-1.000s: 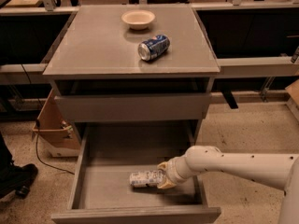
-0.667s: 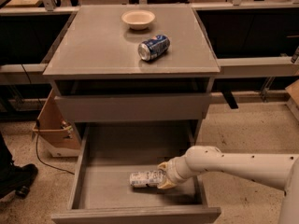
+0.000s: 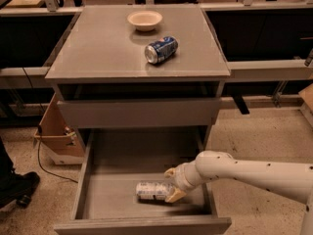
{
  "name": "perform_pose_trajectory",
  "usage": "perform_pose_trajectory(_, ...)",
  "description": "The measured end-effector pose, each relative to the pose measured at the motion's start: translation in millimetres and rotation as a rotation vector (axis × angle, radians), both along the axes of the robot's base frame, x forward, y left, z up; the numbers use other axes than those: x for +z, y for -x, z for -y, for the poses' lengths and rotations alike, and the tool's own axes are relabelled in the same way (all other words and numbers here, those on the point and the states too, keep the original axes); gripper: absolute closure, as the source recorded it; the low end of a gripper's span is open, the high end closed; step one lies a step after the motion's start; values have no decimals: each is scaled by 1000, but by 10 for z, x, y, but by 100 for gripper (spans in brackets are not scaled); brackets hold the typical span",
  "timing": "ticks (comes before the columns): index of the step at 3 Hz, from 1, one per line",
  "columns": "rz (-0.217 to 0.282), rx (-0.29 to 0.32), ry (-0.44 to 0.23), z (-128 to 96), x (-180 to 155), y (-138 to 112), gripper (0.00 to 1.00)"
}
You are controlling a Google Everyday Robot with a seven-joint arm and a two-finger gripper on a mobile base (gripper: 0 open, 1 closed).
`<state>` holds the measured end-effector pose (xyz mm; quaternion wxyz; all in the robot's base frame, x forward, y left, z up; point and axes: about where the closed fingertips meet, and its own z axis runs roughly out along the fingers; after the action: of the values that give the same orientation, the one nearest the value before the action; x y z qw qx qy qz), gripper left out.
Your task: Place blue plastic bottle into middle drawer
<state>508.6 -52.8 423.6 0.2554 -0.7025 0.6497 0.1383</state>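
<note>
When taken from the biggest thing down: speckled floor [image 3: 254, 131] to the right, then a grey table [image 3: 88, 58] filling the centre of the frame. Under its top, upper drawer [image 3: 137, 112] shut, showing only a flat front. Lower centre: middle drawer [image 3: 122, 155] standing fully open, flat grey floor in plain view. Reaching in from the lower right over the drawer's right wall: white arm [image 3: 254, 173].

Lying on its side on the drawer floor, toward the front and right of centre: blue plastic bottle [image 3: 152, 190], long axis left to right across the frame. At its right end: hand [image 3: 172, 183], fingers [image 3: 176, 195] spread wider than the bottle, one above it in the frame, one below, the lower touching or just beside it. Not clamped on it, by the look.

Placement judged as good as done. Next calls for drawing back to the right, along the bottle's axis, without nudging it.

On the tabletop, upper centre: soda can [image 3: 161, 50] on its side, and behind it a small bowl [image 3: 145, 19].
</note>
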Motion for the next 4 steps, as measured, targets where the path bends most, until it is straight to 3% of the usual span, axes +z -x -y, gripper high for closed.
perform_pose_trajectory(1,11,-6,-24,1,94,-4,0)
perform_pose_trajectory(2,10,-22,-46,110,395,-46,0)
perform_pose_trajectory(3,-14,-32,-33,400,896,-51,0)
perform_pose_trajectory(4,-2,-65,-5,803,1620,141,0)
